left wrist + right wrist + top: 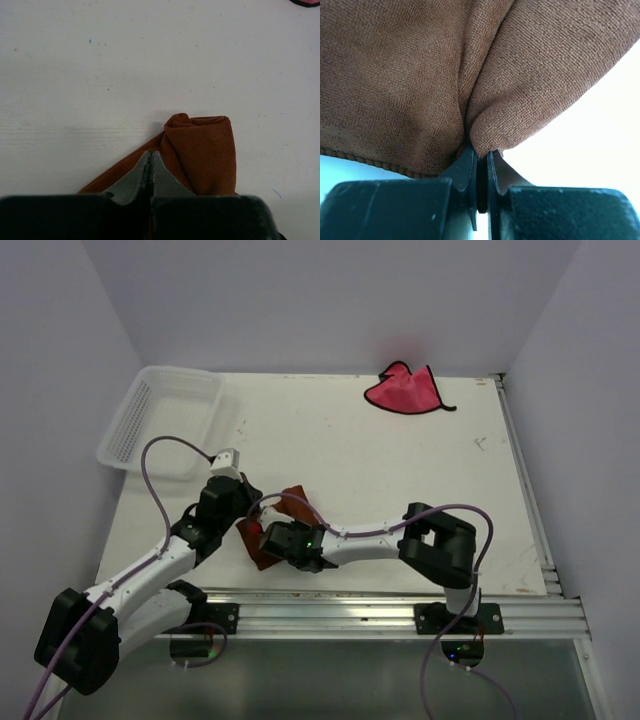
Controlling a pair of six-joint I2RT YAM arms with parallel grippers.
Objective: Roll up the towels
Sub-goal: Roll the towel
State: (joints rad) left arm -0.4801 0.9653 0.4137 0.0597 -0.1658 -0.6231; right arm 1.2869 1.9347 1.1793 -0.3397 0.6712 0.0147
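Just in front of the basket (130, 428), the rust towel (205, 150) lay part-rolled, its fold gripped by the right pincer (481, 155); the left pincer (151, 159) was clenched. Rolling probably needed even tension.

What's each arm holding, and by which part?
Right fingers pinch a fold of the brown towel. Left fingers are shut at its edge; whether they grip it cannot be told.
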